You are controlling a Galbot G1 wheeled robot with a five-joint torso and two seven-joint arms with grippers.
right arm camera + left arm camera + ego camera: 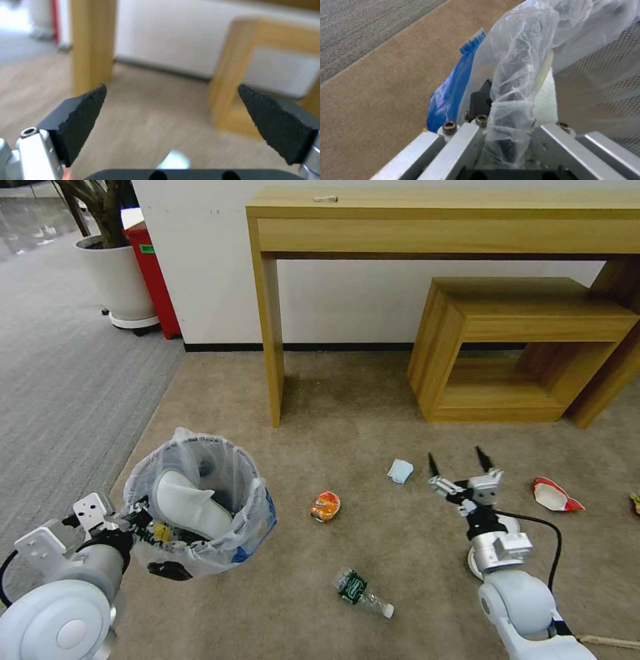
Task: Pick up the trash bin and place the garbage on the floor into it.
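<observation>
The trash bin [230, 473], dark with a crinkly clear bag and blue at its lower side, hangs tilted over the beige floor [347, 427] at the left. My left gripper [143, 521] is shut on its near rim; the left wrist view has the bagged rim [511, 82] pinched in my left gripper [506, 130]. A white slipper [190, 505] lies inside. Garbage on the carpet: an orange crushed can [325, 506], a small bottle [360, 589], a light-blue mask [401, 471], a red-white crushed cup [555, 495]. My right gripper [457, 460] is open just right of the mask, nothing between its fingers [80, 112].
A tall wooden desk [427, 220] and a low wooden side table [527, 340] stand against the back wall. Grey ribbed carpet [60, 380], a white planter [119, 280] and a red box [155, 280] lie to the left. A wooden stick [610, 641] lies at the lower right.
</observation>
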